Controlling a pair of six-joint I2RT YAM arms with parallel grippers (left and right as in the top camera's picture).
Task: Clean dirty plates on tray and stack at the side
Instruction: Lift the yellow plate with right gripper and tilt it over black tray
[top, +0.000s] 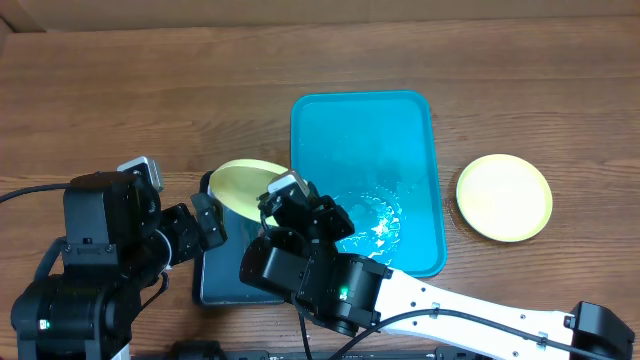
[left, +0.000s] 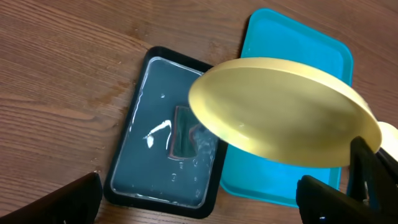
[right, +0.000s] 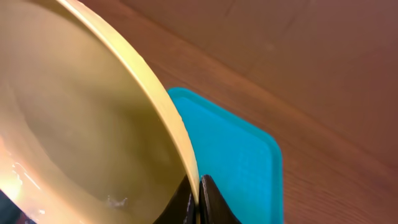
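My right gripper (right: 199, 198) is shut on the rim of a yellow-green plate (right: 87, 124) and holds it tilted in the air. In the overhead view this plate (top: 243, 184) hangs over the far end of the dark tray, left of the turquoise tray (top: 360, 140), with the right gripper (top: 277, 203) at its right edge. The left wrist view shows the plate (left: 280, 112) from above. A second yellow-green plate (top: 503, 197) lies flat on the table right of the turquoise tray. My left gripper (left: 199, 199) is open and empty, just left of the held plate (top: 205, 222). A third plate is not in view.
A dark grey-black tray (left: 134, 134) holding water lies left of the turquoise tray (left: 298, 46), with a dark green rectangular shape in the water. Water drops glisten on the near part of the turquoise tray (top: 378, 215). My right arm crosses the table's near edge.
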